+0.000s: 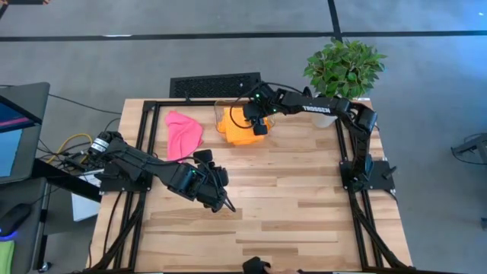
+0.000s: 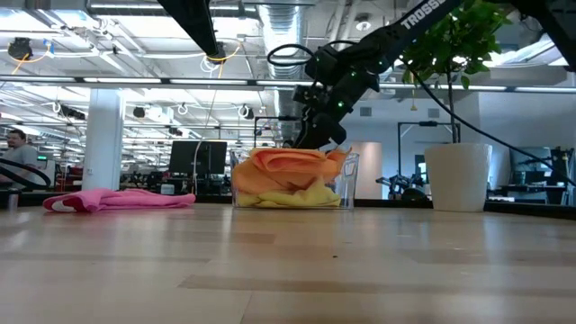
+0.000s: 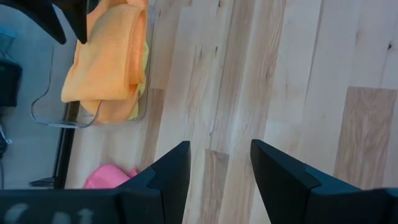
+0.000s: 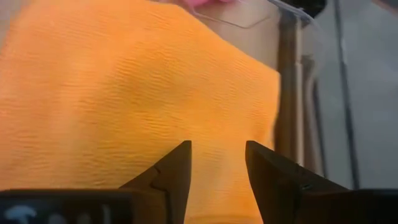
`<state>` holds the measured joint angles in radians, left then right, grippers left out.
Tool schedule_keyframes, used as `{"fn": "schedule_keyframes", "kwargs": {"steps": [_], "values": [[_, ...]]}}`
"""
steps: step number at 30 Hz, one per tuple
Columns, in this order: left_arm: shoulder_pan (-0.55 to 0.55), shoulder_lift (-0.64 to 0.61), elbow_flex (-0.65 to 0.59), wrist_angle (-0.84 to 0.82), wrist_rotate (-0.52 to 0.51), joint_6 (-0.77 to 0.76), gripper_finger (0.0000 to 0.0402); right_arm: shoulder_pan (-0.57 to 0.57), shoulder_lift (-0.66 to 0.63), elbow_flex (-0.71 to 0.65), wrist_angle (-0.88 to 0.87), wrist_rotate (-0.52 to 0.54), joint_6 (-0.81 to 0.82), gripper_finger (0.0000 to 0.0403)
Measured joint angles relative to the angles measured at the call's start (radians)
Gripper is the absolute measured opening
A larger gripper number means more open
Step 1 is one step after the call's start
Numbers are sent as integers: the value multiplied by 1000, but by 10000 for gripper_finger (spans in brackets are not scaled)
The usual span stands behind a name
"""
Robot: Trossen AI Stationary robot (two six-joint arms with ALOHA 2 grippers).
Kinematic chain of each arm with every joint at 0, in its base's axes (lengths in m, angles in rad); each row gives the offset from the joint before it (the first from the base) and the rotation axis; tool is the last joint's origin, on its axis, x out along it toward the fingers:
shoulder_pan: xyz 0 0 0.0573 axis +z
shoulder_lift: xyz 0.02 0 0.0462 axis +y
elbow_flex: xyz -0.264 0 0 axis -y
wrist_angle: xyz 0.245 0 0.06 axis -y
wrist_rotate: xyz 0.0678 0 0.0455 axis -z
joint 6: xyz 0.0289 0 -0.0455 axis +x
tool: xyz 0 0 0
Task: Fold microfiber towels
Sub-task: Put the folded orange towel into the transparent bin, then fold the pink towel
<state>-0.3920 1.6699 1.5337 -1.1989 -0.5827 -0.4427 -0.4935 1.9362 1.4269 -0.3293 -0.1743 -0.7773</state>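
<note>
A clear plastic bin (image 2: 346, 184) stands at the table's far middle. An orange towel (image 1: 242, 128) is heaped on top in it, over a yellow one (image 2: 290, 199). A hot pink towel (image 1: 183, 134) lies crumpled on the table left of the bin. My right gripper (image 4: 217, 163) is open and points down right over the top orange towel (image 4: 124, 93); it also shows in the low view (image 2: 312, 142). My left gripper (image 3: 221, 163) is open and empty above bare wood at the table's left middle (image 1: 221, 200). A second orange towel cannot be told apart. My right gripper's open fingers (image 4: 173, 171) come from above at the top orange towel's upper surface (image 4: 214, 134) in the bin. I cannot tell whether they touch it. The towel lies heaped in the bin, above its rim.
A potted plant in a white pot (image 1: 344, 68) stands at the far right corner, close to my right arm. A dark grille (image 1: 214, 84) lies beyond the far edge. Bare wood (image 1: 304, 198) fills the table's middle and near part.
</note>
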Motion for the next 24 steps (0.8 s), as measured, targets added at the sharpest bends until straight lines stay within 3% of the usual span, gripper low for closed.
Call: {"fn": "schedule_keyframes", "kwargs": {"steps": [12, 16, 24], "values": [[0, 0, 0, 0, 0, -27, 162, 9, 41, -2, 15, -31, 32, 149], [0, 0, 0, -3, 0, -54, 162, 11, 85, -3, 40, 25, 22, 146], [0, 0, 0, -23, 0, -56, 162, 1, 44, -2, 77, 97, 43, 139]]}}
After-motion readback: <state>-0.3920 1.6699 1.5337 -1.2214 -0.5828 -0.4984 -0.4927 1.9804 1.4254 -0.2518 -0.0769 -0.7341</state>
